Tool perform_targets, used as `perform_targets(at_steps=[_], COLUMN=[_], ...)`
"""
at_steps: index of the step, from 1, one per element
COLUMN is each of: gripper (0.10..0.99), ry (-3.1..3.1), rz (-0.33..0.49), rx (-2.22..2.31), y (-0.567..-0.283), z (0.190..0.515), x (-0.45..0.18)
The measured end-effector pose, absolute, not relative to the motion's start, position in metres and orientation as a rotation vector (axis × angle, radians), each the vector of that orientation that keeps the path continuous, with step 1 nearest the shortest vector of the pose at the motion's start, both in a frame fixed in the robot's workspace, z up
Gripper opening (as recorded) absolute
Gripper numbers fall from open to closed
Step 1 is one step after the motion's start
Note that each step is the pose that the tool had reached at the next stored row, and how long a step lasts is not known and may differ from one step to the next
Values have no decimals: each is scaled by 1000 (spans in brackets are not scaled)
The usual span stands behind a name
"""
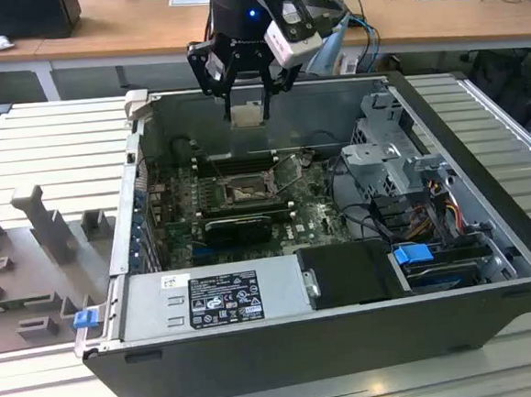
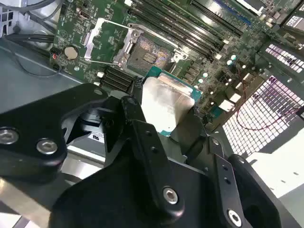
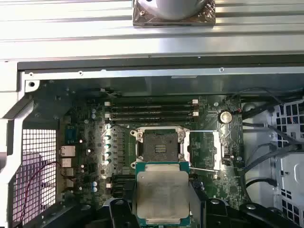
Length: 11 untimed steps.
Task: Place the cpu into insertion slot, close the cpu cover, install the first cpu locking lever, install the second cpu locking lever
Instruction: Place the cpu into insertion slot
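Observation:
My gripper (image 1: 246, 103) hangs above the open computer case, shut on the cpu (image 1: 247, 115), a flat square chip with a pale silvery top. In both wrist views the cpu (image 2: 168, 99) (image 3: 162, 190) sits between the black fingers (image 2: 142, 128). It is held in the air, short of the insertion slot (image 3: 159, 145) (image 2: 149, 53) (image 1: 247, 193). The slot is bare, with its dark centre showing on the green board. The cpu cover (image 3: 205, 149) (image 2: 107, 40) is swung open beside the slot. Thin wire locking levers (image 3: 204, 168) stand released by the cover.
Black memory slots (image 3: 149, 110) run along one side of the slot, and a long black card (image 1: 238, 224) lies on the other. A power supply (image 1: 223, 298), a drive cage (image 1: 391, 152) and cables (image 1: 432, 204) crowd the case. A grey moulded tray (image 1: 31, 263) lies at the exterior view's left.

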State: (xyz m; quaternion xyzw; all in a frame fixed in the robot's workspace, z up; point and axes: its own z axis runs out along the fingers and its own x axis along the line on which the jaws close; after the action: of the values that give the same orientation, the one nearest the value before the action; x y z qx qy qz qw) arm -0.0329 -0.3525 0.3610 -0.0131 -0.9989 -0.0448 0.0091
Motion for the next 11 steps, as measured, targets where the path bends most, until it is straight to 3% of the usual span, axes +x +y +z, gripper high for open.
perform_targets(at_steps=[11], gripper=[533], ry=[-3118], rz=[-141], rx=[-209], y=[-352], z=[360], x=[-33])
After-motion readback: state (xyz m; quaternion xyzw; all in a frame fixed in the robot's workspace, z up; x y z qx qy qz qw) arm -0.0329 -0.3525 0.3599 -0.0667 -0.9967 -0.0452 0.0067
